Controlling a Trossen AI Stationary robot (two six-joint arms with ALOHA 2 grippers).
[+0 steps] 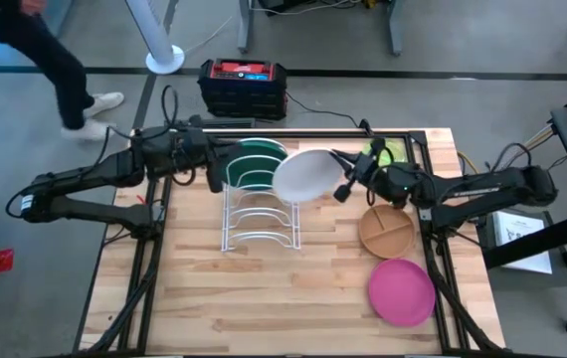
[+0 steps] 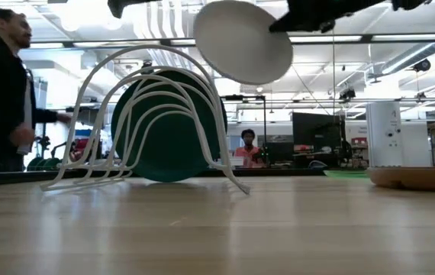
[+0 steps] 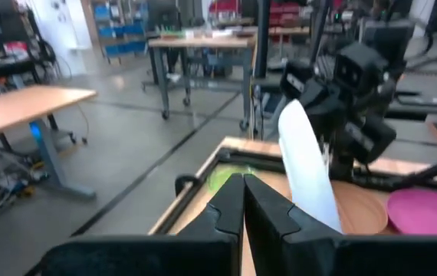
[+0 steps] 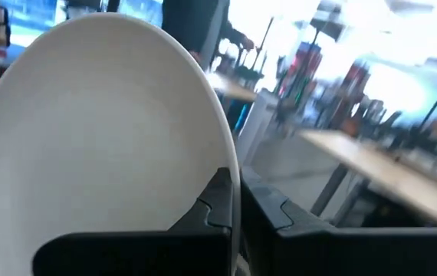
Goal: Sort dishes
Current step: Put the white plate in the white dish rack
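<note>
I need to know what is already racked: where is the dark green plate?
High view: the dark green plate stands on edge in the white wire rack's far end, by the left gripper.

Place: we read this as a robotics lab | Signs: open hall with ceiling strip lights (image 2: 401,38), workbenches (image 3: 19,103) and monitors (image 2: 317,130) — people (image 2: 4,92) standing about — grey concrete floor (image 1: 413,89)

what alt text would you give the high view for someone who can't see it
The right gripper holds a white plate in the air over a white wire dish rack that already holds a dark green plate. The left gripper waits, shut, beside the rack. Brown and pink plates lie on the table.
</note>
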